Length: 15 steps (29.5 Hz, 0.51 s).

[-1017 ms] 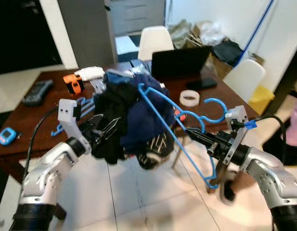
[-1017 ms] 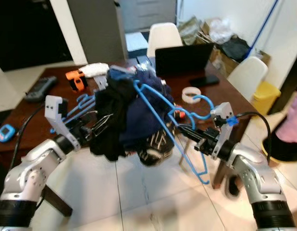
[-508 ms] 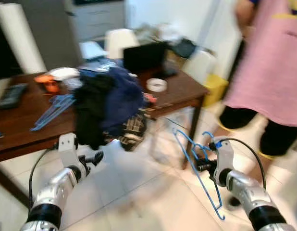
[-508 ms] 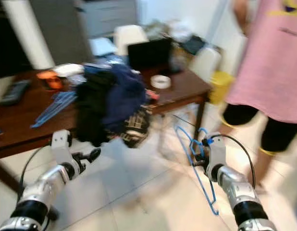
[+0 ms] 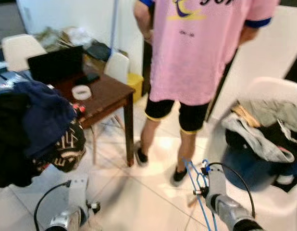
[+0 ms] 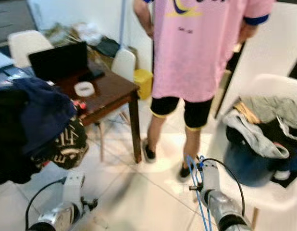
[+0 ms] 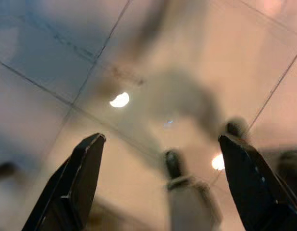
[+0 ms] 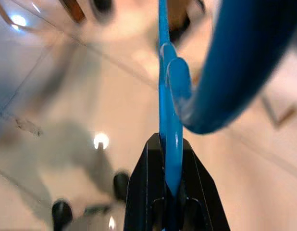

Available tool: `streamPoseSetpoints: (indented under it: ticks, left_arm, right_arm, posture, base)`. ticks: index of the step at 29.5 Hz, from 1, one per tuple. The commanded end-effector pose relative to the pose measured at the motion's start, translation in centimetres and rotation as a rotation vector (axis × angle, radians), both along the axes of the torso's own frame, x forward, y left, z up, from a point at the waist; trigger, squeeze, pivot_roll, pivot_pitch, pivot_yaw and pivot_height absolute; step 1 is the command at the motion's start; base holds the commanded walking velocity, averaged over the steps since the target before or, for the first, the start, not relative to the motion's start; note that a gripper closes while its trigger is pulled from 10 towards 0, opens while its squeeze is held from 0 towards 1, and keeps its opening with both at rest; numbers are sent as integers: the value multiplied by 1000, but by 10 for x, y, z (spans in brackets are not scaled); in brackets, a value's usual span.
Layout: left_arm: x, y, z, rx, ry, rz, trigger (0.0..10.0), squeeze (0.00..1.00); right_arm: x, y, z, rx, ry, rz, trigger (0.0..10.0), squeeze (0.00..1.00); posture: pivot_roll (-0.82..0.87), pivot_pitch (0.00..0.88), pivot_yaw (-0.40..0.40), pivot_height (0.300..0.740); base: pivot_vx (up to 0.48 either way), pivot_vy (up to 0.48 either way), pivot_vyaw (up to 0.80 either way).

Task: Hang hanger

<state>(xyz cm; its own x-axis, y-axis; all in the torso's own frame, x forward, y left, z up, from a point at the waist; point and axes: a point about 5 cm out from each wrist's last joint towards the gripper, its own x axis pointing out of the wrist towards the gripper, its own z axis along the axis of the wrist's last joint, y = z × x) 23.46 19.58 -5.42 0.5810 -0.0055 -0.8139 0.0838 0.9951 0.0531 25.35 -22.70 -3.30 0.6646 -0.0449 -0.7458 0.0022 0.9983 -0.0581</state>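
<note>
Low on the near right, the right claw (image 5: 201,188) pinches the blue hanger (image 8: 170,139), carried above the floor. The left claw (image 7: 158,185), near left, hangs spread and idle. A person (image 5: 201,53) stands ahead. No rail shows; I judge the hanging itself remains.

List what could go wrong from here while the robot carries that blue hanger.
The person stands close ahead of the right gripper, so the blue hanger it pinches could poke their legs. The grip is a thin pinch on one edge, so the hanger might swing or slip. The left gripper hangs open over the floor.
</note>
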Motion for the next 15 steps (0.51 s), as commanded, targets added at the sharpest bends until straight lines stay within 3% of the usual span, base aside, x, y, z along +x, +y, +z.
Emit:
streamPoseSetpoints:
  ticks: [1,7,14,15]
  left_arm:
    - [-14,-7,-11,64,90,-103,10000,0]
    - [-17,-14,-14,101,128,-179,10000,0]
    - [-7,-17,-8,137,97,-208,10000,0]
    - [0,-17,-4,141,66,-185,10000,0]
  right_arm:
    - [-12,4,-10,-66,78,83,10000,0]
    - [-26,13,-23,-191,199,296,10000,0]
    - [-21,17,-21,-173,178,290,10000,0]
    - [-19,17,-20,-171,166,275,10000,0]
  posture:
    - [17,0,16,740]
    - [26,0,6,740]
    - [15,0,10,740]
    - [8,0,21,740]
  base:
    - [0,0,-800]
    - [0,0,-800]
    - [0,0,-800]
    - [0,0,-800]
